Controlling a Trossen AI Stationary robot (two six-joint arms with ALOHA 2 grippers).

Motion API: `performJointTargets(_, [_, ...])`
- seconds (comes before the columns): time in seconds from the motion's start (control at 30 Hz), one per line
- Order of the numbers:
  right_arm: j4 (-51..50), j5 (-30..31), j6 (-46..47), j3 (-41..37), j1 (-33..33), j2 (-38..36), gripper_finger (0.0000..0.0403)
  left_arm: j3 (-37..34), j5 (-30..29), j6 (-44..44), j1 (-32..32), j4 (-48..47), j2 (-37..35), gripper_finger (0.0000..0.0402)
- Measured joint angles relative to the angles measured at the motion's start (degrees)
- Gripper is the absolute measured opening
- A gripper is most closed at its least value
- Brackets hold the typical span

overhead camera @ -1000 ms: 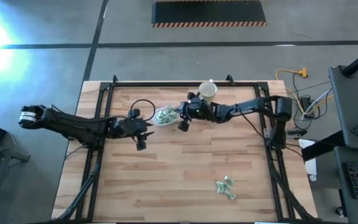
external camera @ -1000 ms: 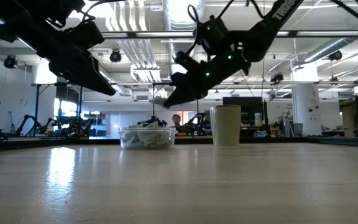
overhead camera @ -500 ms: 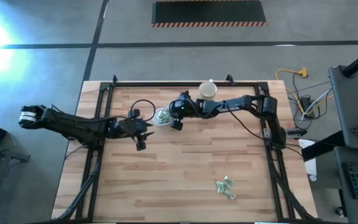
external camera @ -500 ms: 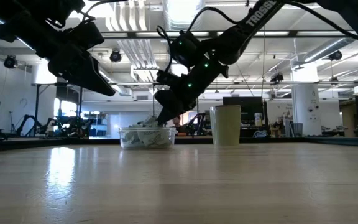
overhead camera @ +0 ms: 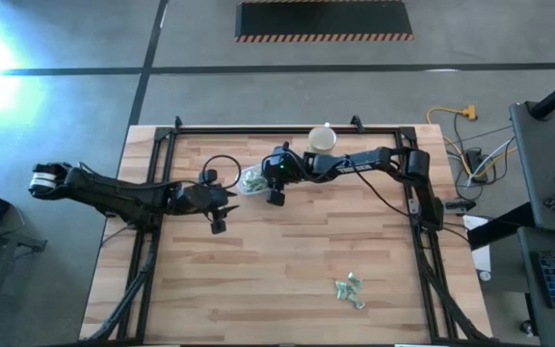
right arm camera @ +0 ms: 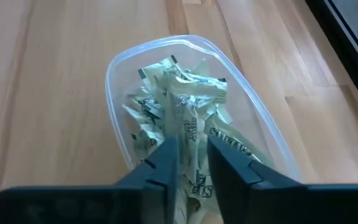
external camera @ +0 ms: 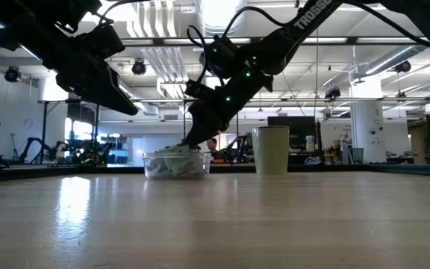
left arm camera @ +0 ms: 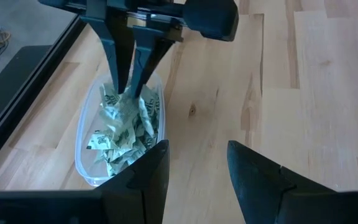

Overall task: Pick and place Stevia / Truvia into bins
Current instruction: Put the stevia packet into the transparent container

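Note:
The clear plastic tub (overhead camera: 251, 180) sits on the far middle of the table, heaped with pale green and white Stevia sachets (right arm camera: 191, 84). A small loose pile of sachets (overhead camera: 351, 289) lies toward the near right edge. My right gripper (right arm camera: 188, 146) reaches down into the tub (right arm camera: 112, 68), just opening; the left wrist view shows its fingers (left arm camera: 114, 56) a little apart at the heap. My left gripper (left arm camera: 197, 146) hangs open above the table just to the tub's left and nearer side (overhead camera: 218, 207), touching nothing. My right gripper is letting go of one sachet (right arm camera: 187, 121) between its two fingers. It comes from above and the table's right, slanting down. The sachet is loose between the parted fingers, and its end past the fingers rests among the heaped sachets in the tub (external camera: 176, 164).
A taller beige cup (overhead camera: 322, 140) (external camera: 271, 149) stands just right of the tub, at the far edge, close under my right arm. Black frame rails run along the table's edges. Bare wood stretches across the middle and near left of the table.
My right gripper has moved toward the table's left, from beside the cup to over the tub, and has dropped until its fingertips are down among the sachets. My left arm has kept still.

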Motion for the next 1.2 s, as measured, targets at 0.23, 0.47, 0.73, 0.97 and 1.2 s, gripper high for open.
performJointTargets(0.23, [-0.69, -0.04, 0.33, -0.09, -0.02, -1.98, 0.0138, 0.0, 0.02, -0.02, -0.16, 0.0, 0.0, 0.0146])
performJointTargets(0.47, [-10.75, -0.33, -1.46, -0.18, 2.31, -10.11, 0.0161, 0.0, 0.04, -0.15, -0.31, 0.07, 0.0, 0.0146])
performJointTargets(0.73, [-36.56, -0.81, 2.28, -1.27, 9.53, -20.27, 0.0155, 0.0, 2.89, -1.52, -0.77, 2.09, 1.9, 0.0146])
performJointTargets(0.97, [-42.16, -1.77, 12.33, -9.17, 20.95, -28.93, 0.0145, -0.02, 3.69, -1.44, -0.77, 4.1, 4.54, 0.0146])
performJointTargets(1.2, [-36.65, -1.67, 25.96, -20.7, 34.61, -35.93, 0.0145, -0.02, 3.67, -1.22, -0.77, 5.09, 5.28, 0.0146])
